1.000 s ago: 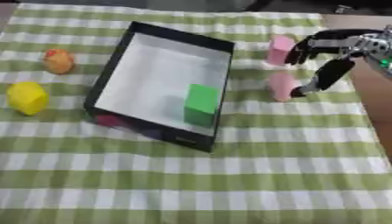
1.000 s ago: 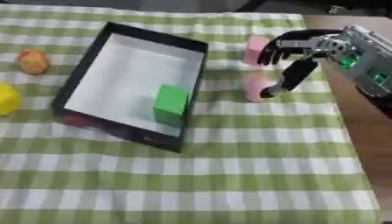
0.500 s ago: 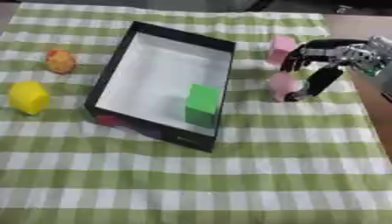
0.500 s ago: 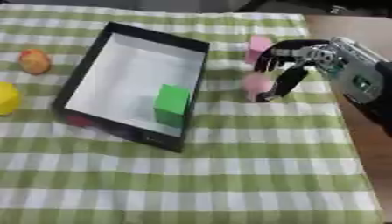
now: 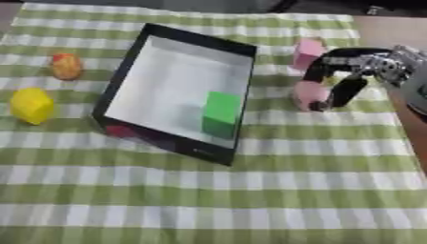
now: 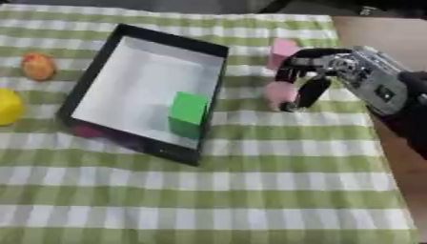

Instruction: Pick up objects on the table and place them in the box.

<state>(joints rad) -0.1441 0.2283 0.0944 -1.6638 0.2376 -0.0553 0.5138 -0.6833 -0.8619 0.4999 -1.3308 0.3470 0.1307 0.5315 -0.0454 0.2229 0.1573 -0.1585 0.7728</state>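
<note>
While the robot's black-and-silver right hand point(image 6: 313, 71) curls its fingers point(image 6: 305, 93) around the small rounded pink object point(image 6: 279, 92) on the green-and-white checked cloth covering the bench point(image 5: 250, 190), the step in hand looks like securing a grasp before a lift. To do it well, the fingers should close evenly on both sides of the pink piece, lift straight up so the neighbouring pink block point(image 5: 308, 47) just behind is not knocked, then carry left over the near wall of the black-rimmed, white-floored shallow box point(image 5: 242, 66). The pink piece sits just right of the box (whether the fingers actually press it or only bracket it cannot be told). It looks smooth, pale and squat, so it could slip. A green cube point(image 5: 220, 113) already lies inside the box. The left hand is not in view.
</note>
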